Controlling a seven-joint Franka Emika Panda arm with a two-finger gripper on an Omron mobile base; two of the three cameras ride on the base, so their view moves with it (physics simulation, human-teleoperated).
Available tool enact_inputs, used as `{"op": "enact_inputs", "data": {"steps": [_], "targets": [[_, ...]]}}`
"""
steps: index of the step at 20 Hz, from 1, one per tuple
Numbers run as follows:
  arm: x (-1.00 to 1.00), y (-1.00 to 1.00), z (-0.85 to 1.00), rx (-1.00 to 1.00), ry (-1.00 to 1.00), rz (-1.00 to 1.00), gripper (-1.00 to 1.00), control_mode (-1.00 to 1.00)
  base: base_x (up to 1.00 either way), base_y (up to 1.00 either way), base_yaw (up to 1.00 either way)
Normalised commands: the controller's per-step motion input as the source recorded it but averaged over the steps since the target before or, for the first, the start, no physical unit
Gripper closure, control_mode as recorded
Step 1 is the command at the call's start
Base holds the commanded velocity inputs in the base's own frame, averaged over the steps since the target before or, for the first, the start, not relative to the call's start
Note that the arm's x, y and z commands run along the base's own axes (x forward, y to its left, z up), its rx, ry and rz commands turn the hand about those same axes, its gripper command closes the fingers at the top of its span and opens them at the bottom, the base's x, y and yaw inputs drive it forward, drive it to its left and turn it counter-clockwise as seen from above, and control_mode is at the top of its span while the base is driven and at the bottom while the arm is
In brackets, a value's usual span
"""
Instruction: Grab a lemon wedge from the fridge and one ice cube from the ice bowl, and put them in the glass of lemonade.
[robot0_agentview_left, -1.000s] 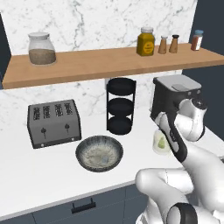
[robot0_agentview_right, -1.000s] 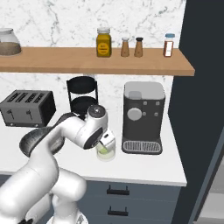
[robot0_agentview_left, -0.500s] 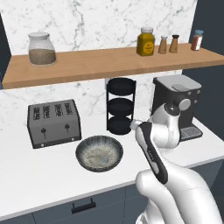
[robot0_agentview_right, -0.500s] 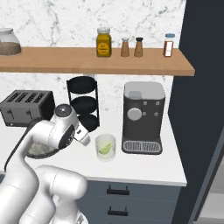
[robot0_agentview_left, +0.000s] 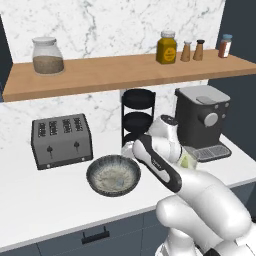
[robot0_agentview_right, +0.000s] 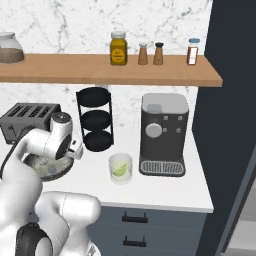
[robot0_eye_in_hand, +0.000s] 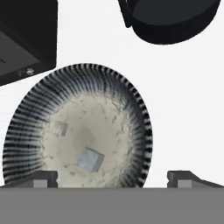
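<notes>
My gripper (robot0_eye_in_hand: 113, 177) hangs open and empty above the ice bowl (robot0_eye_in_hand: 131, 109), its fingertips (robot0_eye_in_hand: 43, 177) spread wide over the near rim. Two ice cubes lie on the bowl's speckled inside: a larger one (robot0_eye_in_hand: 91, 159) and a smaller one (robot0_eye_in_hand: 59, 127). In the left base view the hand (robot0_agentview_left: 129, 148) hovers over the far right edge of the ice bowl (robot0_agentview_left: 100, 167). The glass of lemonade (robot0_agentview_right: 120, 168) stands on the counter to the right of the bowl, with a yellow-green lemon wedge (robot0_agentview_right: 119, 171) inside it. The dark fridge (robot0_agentview_right: 230, 125) rises at the far right.
A toaster (robot0_agentview_left: 61, 140) stands left of the bowl and a black tiered rack (robot0_agentview_left: 138, 117) behind it. The coffee machine (robot0_agentview_right: 163, 135) sits right of the glass. The wooden shelf (robot0_agentview_left: 125, 72) above carries jars and shakers. The counter's front edge runs just below the bowl.
The arm has swung left from above the glass to above the ice bowl. The gripper stayed open and the glass now stands uncovered.
</notes>
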Motion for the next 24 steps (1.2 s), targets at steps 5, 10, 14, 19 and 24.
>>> {"op": "enact_inputs", "data": {"steps": [5,10,14,19,24], "targets": [[-0.47,0.82,0.14,-0.15,0.07,0.26,-1.0,-1.0,0.0,0.0,0.0],[-0.38,0.06,0.01,-0.16,0.12,0.02,-1.0,-1.0,0.0,0.0,0.0],[-0.17,-0.03,0.1,-0.13,0.3,0.0,-1.0,-1.0,0.0,0.0,0.0],[0.0,0.04,0.15,-0.08,0.26,0.0,-1.0,-1.0,0.0,0.0,0.0],[0.0,0.12,-0.42,-0.01,-0.03,0.0,-1.0,-1.0,0.0,0.0,0.0]]}}
